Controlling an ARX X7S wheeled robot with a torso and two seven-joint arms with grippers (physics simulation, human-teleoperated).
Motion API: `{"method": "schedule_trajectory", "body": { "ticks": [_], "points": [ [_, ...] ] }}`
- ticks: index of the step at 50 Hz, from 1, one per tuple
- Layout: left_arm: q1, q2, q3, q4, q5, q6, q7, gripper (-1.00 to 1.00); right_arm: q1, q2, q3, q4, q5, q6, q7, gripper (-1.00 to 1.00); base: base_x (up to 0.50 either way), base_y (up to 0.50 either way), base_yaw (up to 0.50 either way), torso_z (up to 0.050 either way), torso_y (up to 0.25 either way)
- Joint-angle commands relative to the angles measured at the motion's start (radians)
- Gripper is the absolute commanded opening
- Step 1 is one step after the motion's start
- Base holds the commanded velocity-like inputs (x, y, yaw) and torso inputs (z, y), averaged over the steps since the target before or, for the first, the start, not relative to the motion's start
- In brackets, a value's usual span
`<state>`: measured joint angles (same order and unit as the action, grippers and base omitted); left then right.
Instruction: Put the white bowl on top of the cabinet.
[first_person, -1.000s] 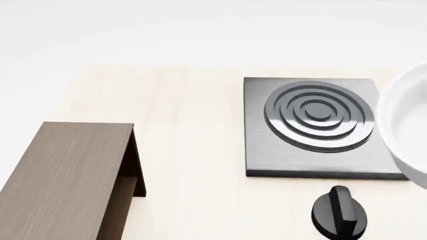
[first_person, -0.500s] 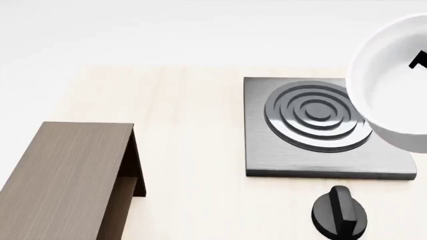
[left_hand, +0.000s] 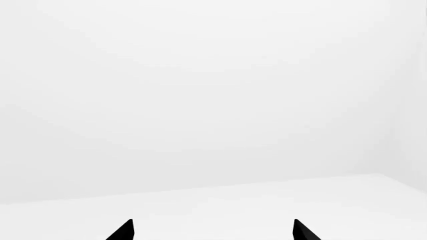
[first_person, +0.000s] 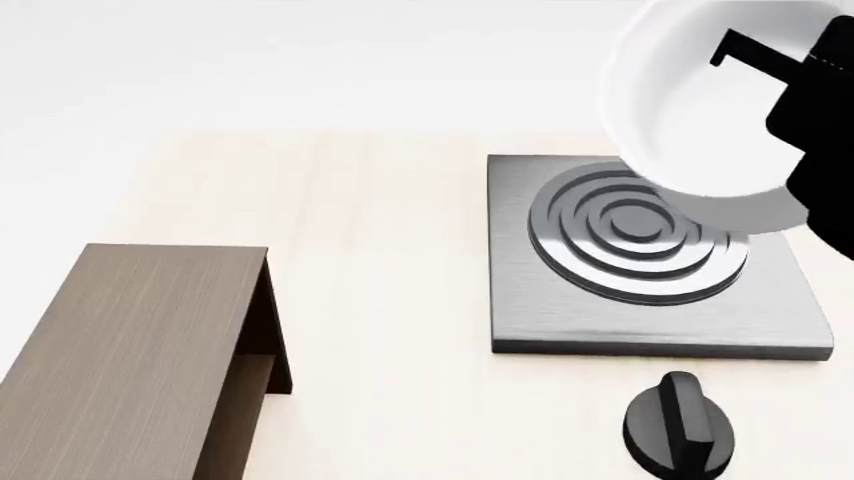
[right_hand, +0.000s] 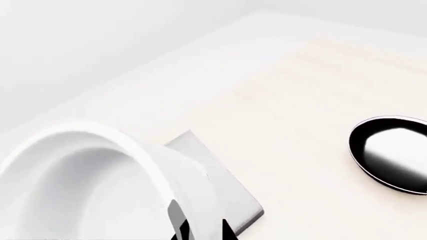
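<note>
The white bowl hangs tilted in the air above the far right part of the grey stove plate, held by its rim. My right gripper is shut on the bowl's rim, one black finger inside the bowl. In the right wrist view the bowl fills the near left and my fingertips pinch its wall. The brown wood cabinet stands at the near left of the table, its flat top bare. My left gripper shows only two spread black tips against white background, holding nothing.
A black round knob lies on the light wood table in front of the stove plate. A black frying pan sits on the table in the right wrist view. The cabinet's open side faces right.
The white bowl has moved left and up into view, from the right edge to above the stove plate. My right gripper has come into the head view with it.
</note>
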<state>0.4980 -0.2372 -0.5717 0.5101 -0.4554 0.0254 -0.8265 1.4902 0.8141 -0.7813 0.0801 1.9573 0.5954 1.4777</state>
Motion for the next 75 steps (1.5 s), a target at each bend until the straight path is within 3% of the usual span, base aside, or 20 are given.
{"method": "schedule_trajectory", "body": {
  "ticks": [1,75],
  "points": [
    [0.006,0.002,-0.004,0.003,-0.003,0.004,0.0,1.0,0.076,-0.092,-0.022,0.081,-0.037,0.025,-0.057,-1.0,0.0,0.0,0.0,0.0,0.0],
    [0.013,0.002,-0.014,-0.007,-0.016,0.017,0.003,1.0,0.177,-0.523,-0.161,0.372,-0.147,0.059,-0.401,-1.0,0.0,0.0,0.0,0.0,0.001]
  ]
}}
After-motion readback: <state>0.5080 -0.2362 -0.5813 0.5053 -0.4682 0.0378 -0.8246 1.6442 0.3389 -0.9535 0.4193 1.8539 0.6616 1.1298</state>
